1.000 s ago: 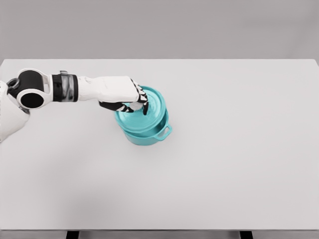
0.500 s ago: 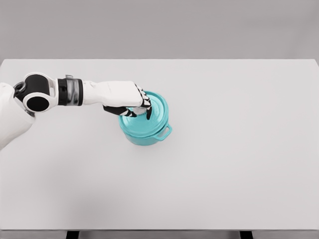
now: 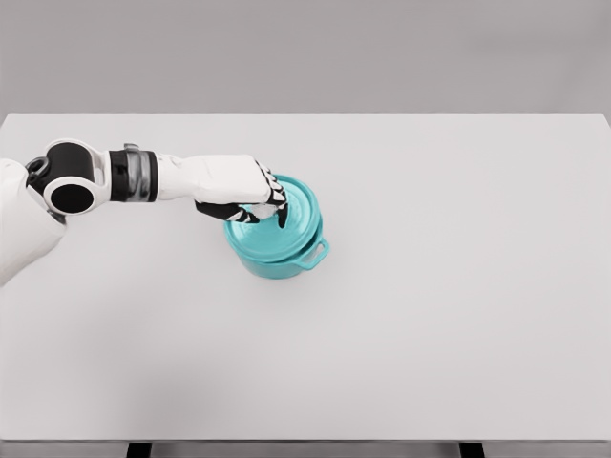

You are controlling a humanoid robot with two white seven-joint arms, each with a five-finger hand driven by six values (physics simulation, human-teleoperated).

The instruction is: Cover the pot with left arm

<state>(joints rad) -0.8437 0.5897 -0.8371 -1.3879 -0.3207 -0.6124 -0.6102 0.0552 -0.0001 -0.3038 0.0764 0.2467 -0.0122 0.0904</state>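
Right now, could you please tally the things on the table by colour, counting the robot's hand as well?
Teal: 2, the pot and the lid on it
White: 1, the left hand grasping the lid
Total: 3

Left robot hand [image 3: 241,194] reaches in from the tabletop's [image 3: 458,315] left edge, fingers curled on the teal lid [image 3: 291,215] sitting atop the teal pot [image 3: 284,260], left of centre.
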